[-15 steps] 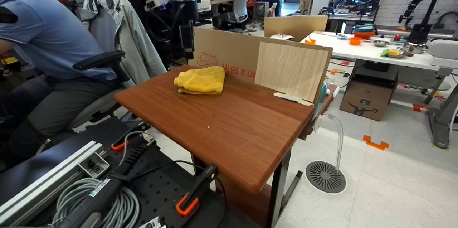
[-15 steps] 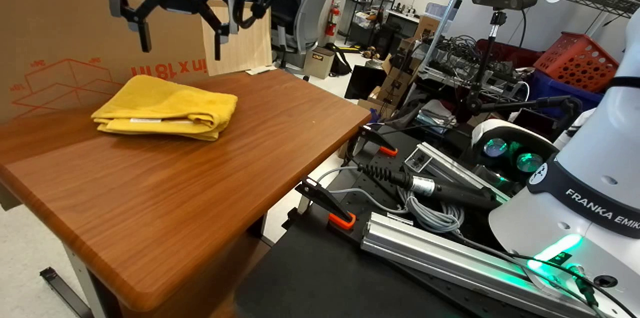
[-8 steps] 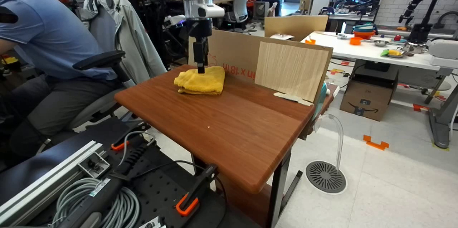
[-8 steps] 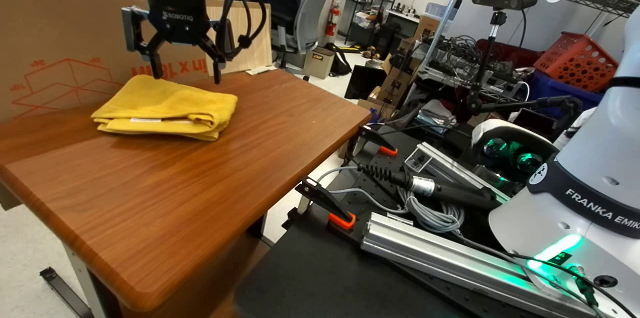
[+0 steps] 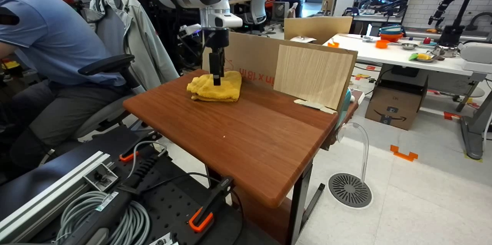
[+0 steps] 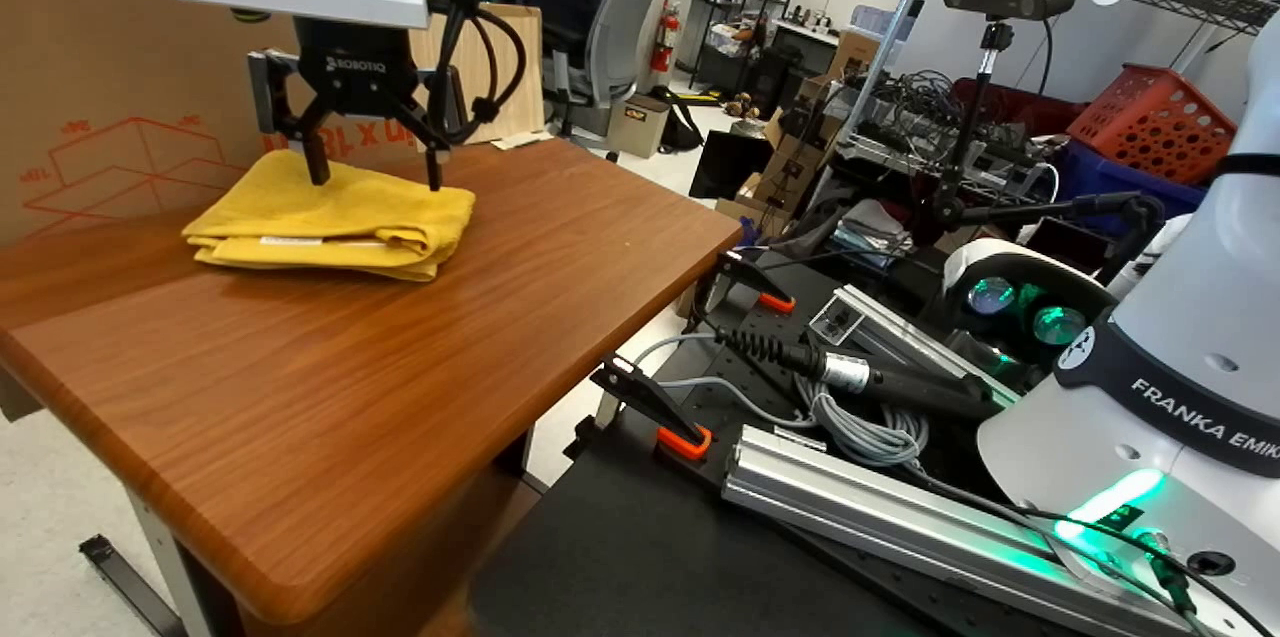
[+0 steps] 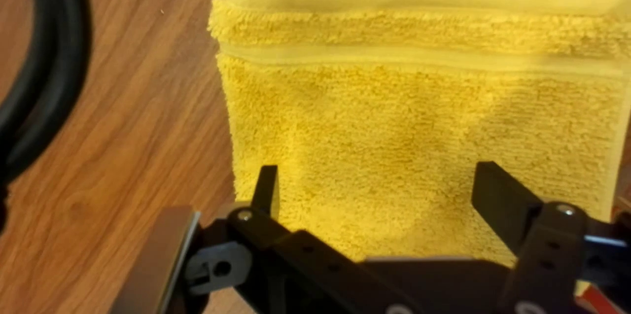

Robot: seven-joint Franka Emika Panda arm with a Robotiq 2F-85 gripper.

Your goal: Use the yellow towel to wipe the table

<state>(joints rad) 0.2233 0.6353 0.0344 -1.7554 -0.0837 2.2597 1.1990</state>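
Yellow nubbly towel [image 7: 374,131] lies folded on woodgrain [image 6: 450,337].

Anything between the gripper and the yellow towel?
Nothing that shows. In the wrist view, the open gripper faces the folded yellow towel with no object in between. Whether the two touch, I can't tell.

Yellow towel [image 6: 335,217], brown wood-grained table [image 6: 400,347], mostly black hand [image 6: 377,183], red-printed tan cardboard [image 6: 140,82]
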